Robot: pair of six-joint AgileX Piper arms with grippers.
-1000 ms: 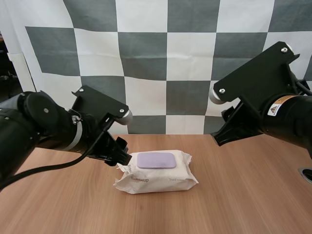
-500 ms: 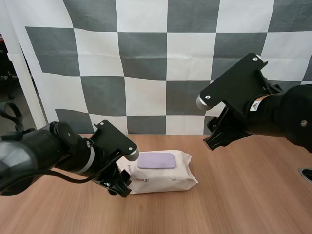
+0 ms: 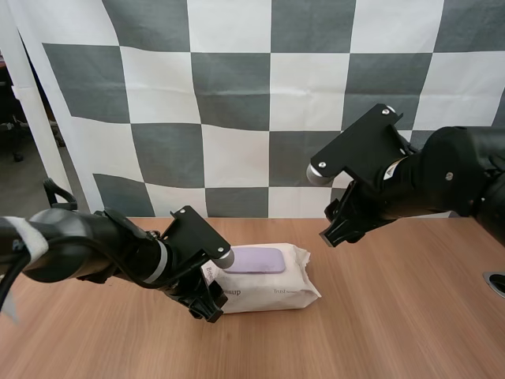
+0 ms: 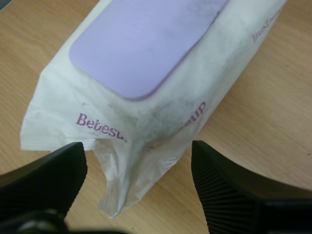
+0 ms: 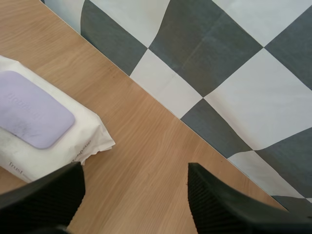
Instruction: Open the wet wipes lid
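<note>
While the single pack of wet wipes (image 3: pixel 264 288) is lying flat on the wood-grain table (image 3: pixel 394 316), its one lid (image 3: pixel 252 260), a smooth lilac rectangle with rounded corners, is sitting closed on the top face. The pack is showing as a soft white pillow of crinkled film, with purple lettering along its side and gathered, crimped ends. The left gripper (image 4: pixel 139 175) is hanging low at the pack's left end, its two black fingers (image 4: pixel 224 195) standing apart with ribbed inner faces turned toward each other. The crumpled end seam is lying between them, and neither tip is clearly pressing on it. The right gripper (image 5: pixel 134 187) is hovering over bare table beyond the pack's right end, apart from it. Its two fingers are likewise spread wide and are holding nothing.
</note>
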